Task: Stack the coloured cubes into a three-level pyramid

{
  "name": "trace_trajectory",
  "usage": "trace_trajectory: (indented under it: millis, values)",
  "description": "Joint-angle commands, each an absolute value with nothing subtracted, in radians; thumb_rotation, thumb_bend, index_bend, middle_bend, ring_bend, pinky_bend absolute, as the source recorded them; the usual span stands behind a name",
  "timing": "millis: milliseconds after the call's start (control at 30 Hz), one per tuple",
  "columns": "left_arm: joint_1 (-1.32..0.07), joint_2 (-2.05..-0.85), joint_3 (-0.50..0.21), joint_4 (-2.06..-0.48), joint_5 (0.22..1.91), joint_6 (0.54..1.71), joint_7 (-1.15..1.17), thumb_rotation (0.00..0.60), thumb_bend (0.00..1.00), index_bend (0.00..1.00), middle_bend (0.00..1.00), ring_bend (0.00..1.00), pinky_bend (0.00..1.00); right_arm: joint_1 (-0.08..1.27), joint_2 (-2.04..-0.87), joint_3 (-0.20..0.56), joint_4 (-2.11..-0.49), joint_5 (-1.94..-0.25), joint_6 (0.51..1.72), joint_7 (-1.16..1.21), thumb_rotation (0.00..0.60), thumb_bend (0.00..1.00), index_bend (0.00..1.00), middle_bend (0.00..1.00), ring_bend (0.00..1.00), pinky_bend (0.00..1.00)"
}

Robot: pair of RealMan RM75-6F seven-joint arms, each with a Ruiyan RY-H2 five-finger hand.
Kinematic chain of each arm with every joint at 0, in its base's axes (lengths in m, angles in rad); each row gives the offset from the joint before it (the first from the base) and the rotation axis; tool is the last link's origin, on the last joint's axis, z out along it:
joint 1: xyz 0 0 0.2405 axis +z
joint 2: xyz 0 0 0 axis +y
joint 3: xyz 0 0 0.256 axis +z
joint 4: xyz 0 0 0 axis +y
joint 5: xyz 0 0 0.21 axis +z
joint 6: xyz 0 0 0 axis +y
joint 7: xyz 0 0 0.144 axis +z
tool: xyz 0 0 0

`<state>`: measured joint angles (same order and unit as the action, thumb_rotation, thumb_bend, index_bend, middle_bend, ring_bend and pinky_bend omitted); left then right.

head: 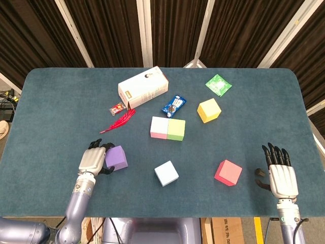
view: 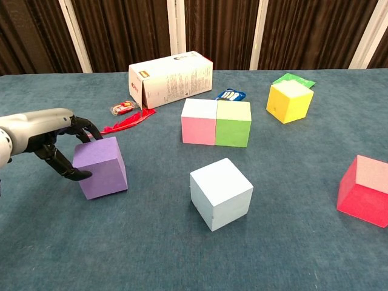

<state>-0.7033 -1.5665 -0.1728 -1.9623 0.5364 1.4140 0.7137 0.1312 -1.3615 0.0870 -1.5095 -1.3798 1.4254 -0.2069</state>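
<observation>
Dark curtains back the teal bench [head: 56,101]. My left robot hand [head: 93,159] grips the purple cube [head: 117,158], near left; right robot hand [head: 281,173] lies spread, holding nothing. Red feather [head: 118,121] and white carton [head: 142,87] lie farther off.

Surface: your teal table [head: 61,101].
Resting on it: six cubes, white box [head: 142,87], red feather [head: 118,121], green packet [head: 218,84].

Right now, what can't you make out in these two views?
- Right hand: outside the chest view.
- Red cube: cut by chest view's right edge.
- White box print: too small.
</observation>
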Motion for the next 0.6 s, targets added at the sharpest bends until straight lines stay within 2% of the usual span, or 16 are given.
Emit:
trace_trajectory:
  millis: [33,200,367,600]
  values:
    - [-0.705,-1.565,-0.179,-1.957,0.525,1.406,0.72,0.6,0.38,0.24,0.27,0.0,0.0,0.13,-1.362,0.088,-1.51,-1.379,1.426,-0.208,0.6,0.1,0.0,0.0,0.0,0.0]
    - [-0.708,-1.564,-0.186,-1.948,0.523,1.402,0.729,0.6,0.45,0.26,0.28,0.0,0.0,0.13,-1.363,0.09,-1.51,-1.375,1.423,-0.209,0.6,0.1,0.0,0.0,0.0,0.0]
    - [-0.715,-1.529,-0.189,-1.962,0.55,1.402,0.75,0.6,0.46,0.26,0.29,0.0,0.0,0.129,-1.364,0.091,-1.511,-1.377,1.425,-0.211,0.6,0.1,0.0,0.0,0.0,0.0]
    - [-0.718,-1.35,-0.183,-2.018,0.58,1.243,0.714,0.6,0.48,0.27,0.29,0.0,0.0,0.128,-1.366,0.093,-1.514,-1.375,1.426,-0.209,0.6,0.1,0.0,0.0,0.0,0.0]
